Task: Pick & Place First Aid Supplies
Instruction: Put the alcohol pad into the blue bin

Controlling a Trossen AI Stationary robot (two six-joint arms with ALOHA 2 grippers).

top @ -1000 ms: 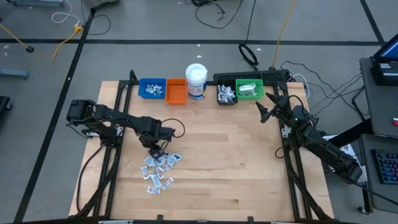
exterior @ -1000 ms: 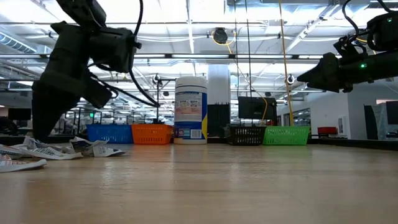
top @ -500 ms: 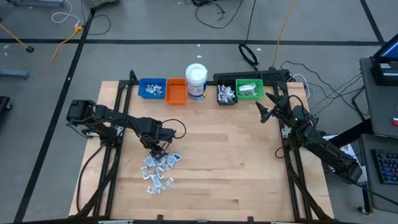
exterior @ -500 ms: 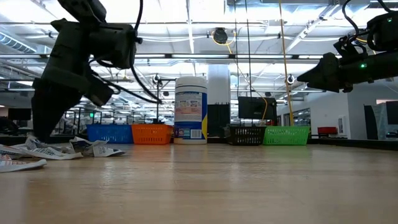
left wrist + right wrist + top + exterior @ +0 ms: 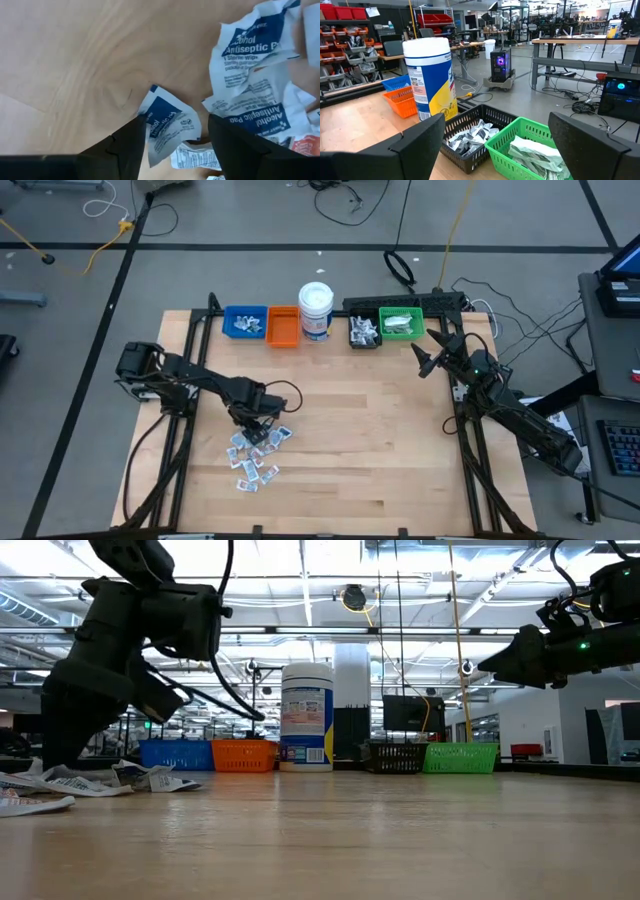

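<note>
Many small packets (image 5: 256, 452) lie heaped on bench (image 5: 350, 450), front-left. Left hand (image 5: 256, 424) is down at heap's back edge, fingers (image 5: 122, 147) apart, straddling one blue-white packet (image 5: 167, 124) w/o clamping it. Back row L to R: blue bin (image 5: 244, 322), orange bin (image 5: 283, 326), white jar (image 5: 315, 310), black bin (image 5: 364, 332), green bin (image 5: 402, 325). Right hand (image 5: 424, 361) hovers open nr green bin.

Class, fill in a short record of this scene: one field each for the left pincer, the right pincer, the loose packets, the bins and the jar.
left pincer: open, down over a blue-and-white packet
right pincer: open, raised near the green bin
loose packets: pile on the table's left front
bins: blue, orange, black, green, along the far edge
jar: upright between orange and black bins
</note>
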